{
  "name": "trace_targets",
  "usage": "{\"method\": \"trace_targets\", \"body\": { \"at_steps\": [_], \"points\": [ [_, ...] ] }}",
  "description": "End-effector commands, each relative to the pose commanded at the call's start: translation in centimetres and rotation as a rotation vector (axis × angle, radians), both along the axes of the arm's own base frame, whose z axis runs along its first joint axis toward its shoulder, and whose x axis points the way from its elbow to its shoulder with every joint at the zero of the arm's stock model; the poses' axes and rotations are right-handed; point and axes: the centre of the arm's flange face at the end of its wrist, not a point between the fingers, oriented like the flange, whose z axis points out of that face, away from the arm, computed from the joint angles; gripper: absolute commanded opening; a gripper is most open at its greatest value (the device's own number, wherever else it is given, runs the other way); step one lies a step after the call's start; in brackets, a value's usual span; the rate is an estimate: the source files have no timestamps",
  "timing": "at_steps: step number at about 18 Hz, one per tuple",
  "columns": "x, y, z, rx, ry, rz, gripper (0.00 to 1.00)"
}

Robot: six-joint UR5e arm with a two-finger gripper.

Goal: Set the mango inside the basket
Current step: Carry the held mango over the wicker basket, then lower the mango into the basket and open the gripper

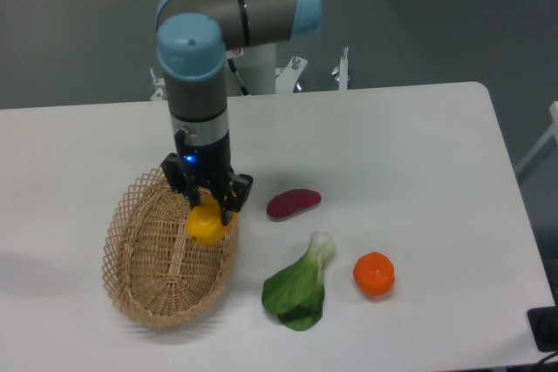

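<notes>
My gripper [207, 206] is shut on the yellow mango [205, 226] and holds it over the upper right part of the wicker basket [139, 280]. The mango's lower end sticks out below the fingers, inside the basket's outline and above its floor. The basket lies on the white table at the left, its long axis running front to back. The fingers hide the mango's upper end.
A purple-red oblong [293, 202] lies on the table right of the basket. A green leafy vegetable [299, 287] lies in front of it, and a round orange fruit [374, 273] sits to its right. The arm's base stands at the table's back edge.
</notes>
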Motion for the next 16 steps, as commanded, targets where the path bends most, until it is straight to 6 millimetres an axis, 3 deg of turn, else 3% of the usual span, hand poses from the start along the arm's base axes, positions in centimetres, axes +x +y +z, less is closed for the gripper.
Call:
{"method": "trace_targets", "body": {
  "at_steps": [8,16],
  "points": [
    [1.4,2.6,-6.2,-0.089,-0.052,-0.052,0.57],
    [1.5,4.6,-9.2,-0.135,-0.037,-0.063,0.60]
  ]
}}
